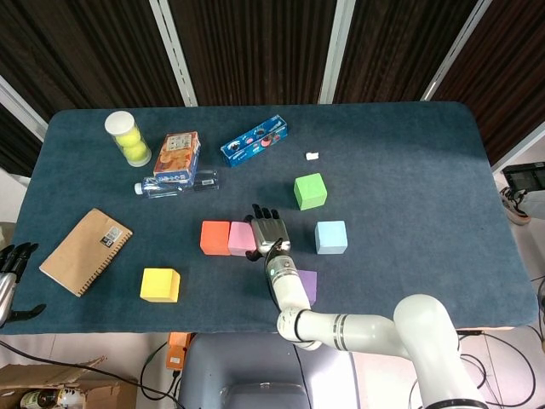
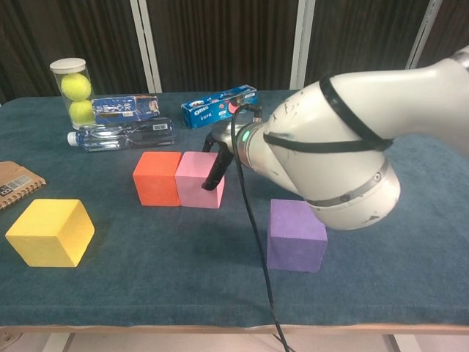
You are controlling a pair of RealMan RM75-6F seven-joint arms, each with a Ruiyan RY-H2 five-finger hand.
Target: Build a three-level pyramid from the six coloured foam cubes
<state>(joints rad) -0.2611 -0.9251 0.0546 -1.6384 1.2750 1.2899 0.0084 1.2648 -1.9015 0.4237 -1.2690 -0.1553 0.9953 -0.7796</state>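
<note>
An orange cube and a pink cube stand side by side, touching. My right hand hovers at the pink cube's right edge, fingers spread, holding nothing; contact cannot be told. The purple cube sits nearer me, half under my forearm. To the right stands the light blue cube, with the green cube behind it; my arm hides both in the chest view. The yellow cube is front left. My left hand hangs empty off the table's left edge.
Along the back left are a tennis-ball tube, a biscuit box, a lying water bottle and a blue Oreo pack. A brown notebook lies at the left. A small white scrap lies behind the green cube.
</note>
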